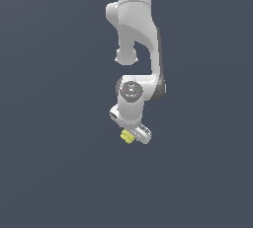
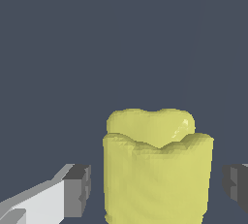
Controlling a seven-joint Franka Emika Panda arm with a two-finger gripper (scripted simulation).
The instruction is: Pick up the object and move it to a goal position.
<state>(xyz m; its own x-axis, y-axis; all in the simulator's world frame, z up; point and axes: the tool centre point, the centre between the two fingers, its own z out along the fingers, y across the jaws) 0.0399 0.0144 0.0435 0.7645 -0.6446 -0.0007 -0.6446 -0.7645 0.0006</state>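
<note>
Yellow and lumpy, the object (image 2: 157, 169) fills the wrist view between the two dark fingers (image 2: 77, 190), which stand wide apart with a gap on each side, gripping nothing. In the exterior view it sits just beneath the gripper (image 1: 132, 134). Approach looks finished; closing, lifting and carrying remain.

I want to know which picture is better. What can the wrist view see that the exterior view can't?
Only the wrist view shows the dark fingertips standing apart on either side of the yellow object, with gaps, and its wavy layered top. Only the exterior view shows the whole white arm above. Both show the yellow object at the pincer.
</note>
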